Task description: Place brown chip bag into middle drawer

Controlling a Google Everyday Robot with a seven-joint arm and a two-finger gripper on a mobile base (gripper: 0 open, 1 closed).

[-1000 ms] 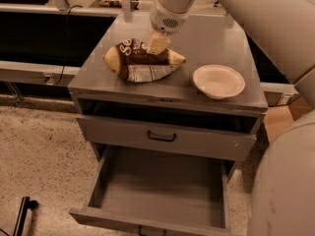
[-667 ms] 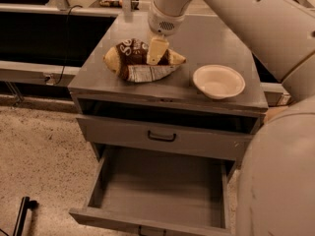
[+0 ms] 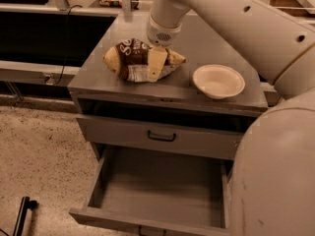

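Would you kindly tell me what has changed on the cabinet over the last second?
The pincer has come lower onto the brown chip bag; whether it grips the bag is unclear. The bag, the white bowl and the open middle drawer stayed where they were.

Gripper (image 3: 158,64) low over brown chip bag (image 3: 129,59), covering bag's middle (lettering only partly readable). Middle drawer (image 3: 162,187): front cut off by bottom edge, right wall visible just left of robot body (image 3: 275,181).
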